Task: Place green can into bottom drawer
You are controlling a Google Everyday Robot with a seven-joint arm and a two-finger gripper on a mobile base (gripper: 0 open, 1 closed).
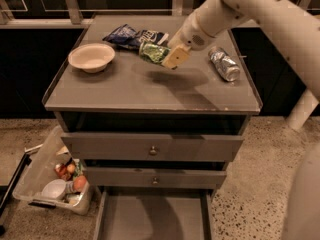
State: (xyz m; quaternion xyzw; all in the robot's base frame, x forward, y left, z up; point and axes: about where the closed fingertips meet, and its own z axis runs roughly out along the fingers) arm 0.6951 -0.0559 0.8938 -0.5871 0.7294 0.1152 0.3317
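The green can lies sideways in my gripper, which is shut on its right end and holds it a little above the cabinet top; its shadow falls on the top just below. The tan fingers cover the can's right end. My arm reaches in from the upper right. The bottom drawer is pulled open at the foot of the cabinet, and its flat grey tray holds nothing.
A white bowl sits at the left of the top, a blue snack bag at the back, and a crinkled silver can at the right. The two knobbed drawers are closed. A plastic bin of items stands on the floor at the left.
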